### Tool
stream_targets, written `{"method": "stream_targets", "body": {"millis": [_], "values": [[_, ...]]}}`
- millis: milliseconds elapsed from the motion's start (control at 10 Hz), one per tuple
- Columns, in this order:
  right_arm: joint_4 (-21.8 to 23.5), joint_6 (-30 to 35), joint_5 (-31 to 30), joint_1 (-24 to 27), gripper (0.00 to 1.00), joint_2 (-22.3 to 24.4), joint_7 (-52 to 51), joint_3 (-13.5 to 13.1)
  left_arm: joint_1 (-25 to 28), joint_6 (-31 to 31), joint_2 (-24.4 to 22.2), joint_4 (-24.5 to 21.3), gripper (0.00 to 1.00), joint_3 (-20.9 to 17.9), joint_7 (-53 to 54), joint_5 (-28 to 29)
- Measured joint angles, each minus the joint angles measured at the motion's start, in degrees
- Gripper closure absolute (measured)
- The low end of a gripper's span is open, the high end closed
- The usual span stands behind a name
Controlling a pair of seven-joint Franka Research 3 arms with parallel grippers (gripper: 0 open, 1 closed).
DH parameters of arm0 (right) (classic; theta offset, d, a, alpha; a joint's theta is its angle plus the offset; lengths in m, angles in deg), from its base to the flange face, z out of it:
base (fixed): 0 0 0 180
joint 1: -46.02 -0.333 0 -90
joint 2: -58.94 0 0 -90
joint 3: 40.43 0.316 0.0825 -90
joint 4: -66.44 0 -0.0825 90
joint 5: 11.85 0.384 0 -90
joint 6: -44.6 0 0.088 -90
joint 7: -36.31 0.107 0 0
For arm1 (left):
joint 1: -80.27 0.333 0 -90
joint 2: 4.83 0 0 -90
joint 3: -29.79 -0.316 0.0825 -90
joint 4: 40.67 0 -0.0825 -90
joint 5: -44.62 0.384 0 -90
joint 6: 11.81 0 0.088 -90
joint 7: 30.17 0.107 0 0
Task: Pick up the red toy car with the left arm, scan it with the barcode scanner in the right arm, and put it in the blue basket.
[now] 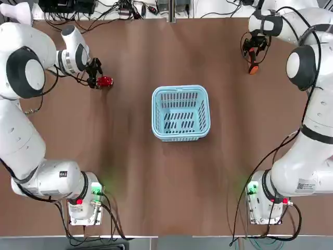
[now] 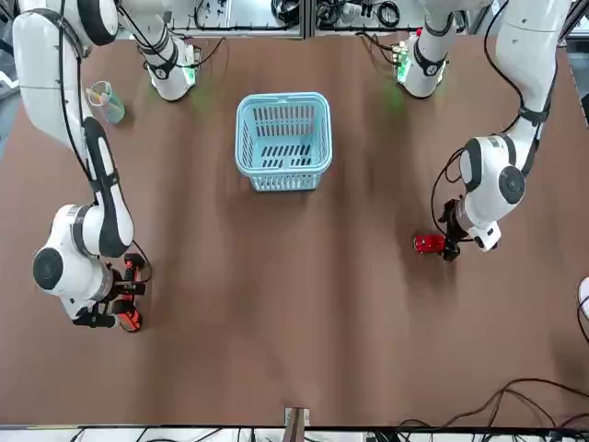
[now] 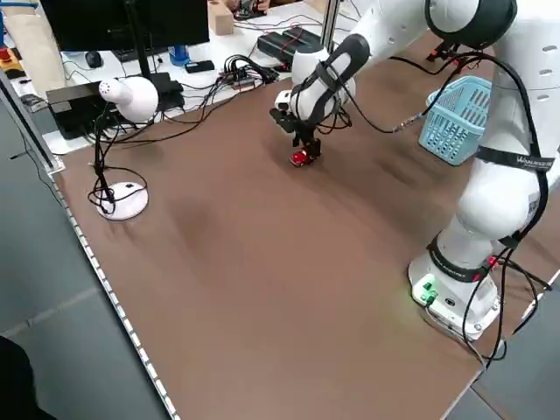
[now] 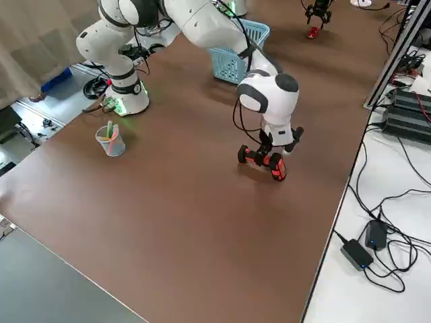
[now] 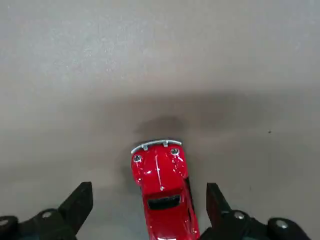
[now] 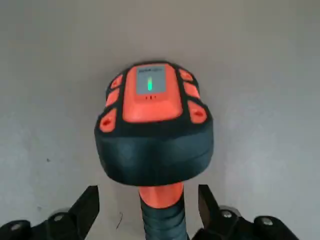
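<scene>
The red toy car (image 5: 162, 187) lies on the brown table between the fingers of my open left gripper (image 5: 148, 207), its nose reaching past the fingertips, with a gap on each side. From above, that car (image 1: 105, 81) sits at the far left next to the left gripper (image 1: 94, 75). The barcode scanner (image 6: 155, 125), black head with orange top and handle, lies at the far right. My right gripper (image 6: 148, 205) straddles its handle, a small gap at each finger. The blue basket (image 1: 180, 113) stands empty mid-table.
A clear cup of pens (image 2: 104, 101) stands near the right arm's base. A white lamp (image 3: 122, 101) and cables line the table's far edge. Both arm bases (image 1: 83, 200) sit at the near edge.
</scene>
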State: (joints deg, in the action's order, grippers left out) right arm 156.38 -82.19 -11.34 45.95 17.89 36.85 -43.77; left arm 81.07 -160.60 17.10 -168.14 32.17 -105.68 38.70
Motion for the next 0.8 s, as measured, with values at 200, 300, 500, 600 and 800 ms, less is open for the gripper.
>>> {"method": "stream_targets", "body": {"millis": [200, 300, 500, 600, 800], "values": [[0.6, 0.0, 0.0, 0.0, 0.15, 0.0, 0.0, 0.0, 0.0, -0.6, 0.9, 0.0, 0.00, 0.1, 0.0, 0.0], [0.7, 0.0, 0.0, 0.0, 0.17, 0.0, 0.0, 0.0, -0.2, -0.8, 1.5, 0.1, 0.00, 0.1, 0.0, 0.0], [0.8, 1.3, 0.0, 0.0, 0.18, 0.2, -0.1, 0.0, -1.1, -1.2, 2.3, 0.7, 0.03, 0.2, -0.3, -0.1], [0.8, 1.9, 0.0, 0.0, 0.18, 0.5, -0.1, 0.0, -1.3, -1.2, 2.4, 1.1, 0.06, 0.3, -0.5, -0.3], [0.8, 2.1, 0.0, 0.0, 0.20, 0.9, -0.1, 0.0, -1.4, -1.5, 2.5, 1.3, 0.28, 0.4, -0.5, -0.8]]}}
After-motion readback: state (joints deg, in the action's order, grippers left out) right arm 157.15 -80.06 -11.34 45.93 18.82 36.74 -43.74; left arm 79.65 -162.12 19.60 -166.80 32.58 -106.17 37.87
